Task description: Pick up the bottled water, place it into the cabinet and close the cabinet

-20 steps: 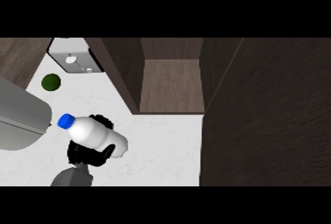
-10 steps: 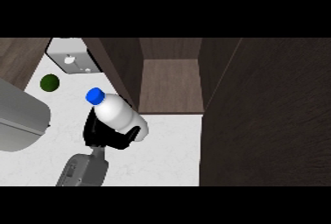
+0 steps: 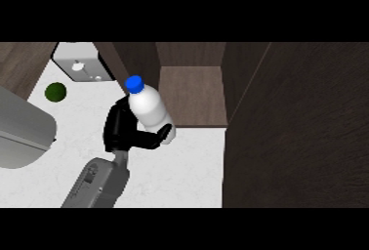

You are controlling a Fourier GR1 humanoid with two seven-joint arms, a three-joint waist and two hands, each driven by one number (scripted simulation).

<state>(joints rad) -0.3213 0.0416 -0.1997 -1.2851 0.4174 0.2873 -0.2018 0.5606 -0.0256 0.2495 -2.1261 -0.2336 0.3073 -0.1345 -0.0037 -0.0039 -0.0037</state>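
One hand [image 3: 126, 131] is showing, and we cannot tell from this view alone which of ours it is; it is curling round the bottled water [image 3: 150, 108] and holding it above the white desk [image 3: 180, 166]. We are seeing a white bottle with a blue cap, tilting so that the cap is pointing toward the desk's far edge. It is hanging just in front of the open cabinet [image 3: 193, 95], beside the cabinet's left wall. Near the desk's far left corner a green round fruit [image 3: 55, 92] is lying.
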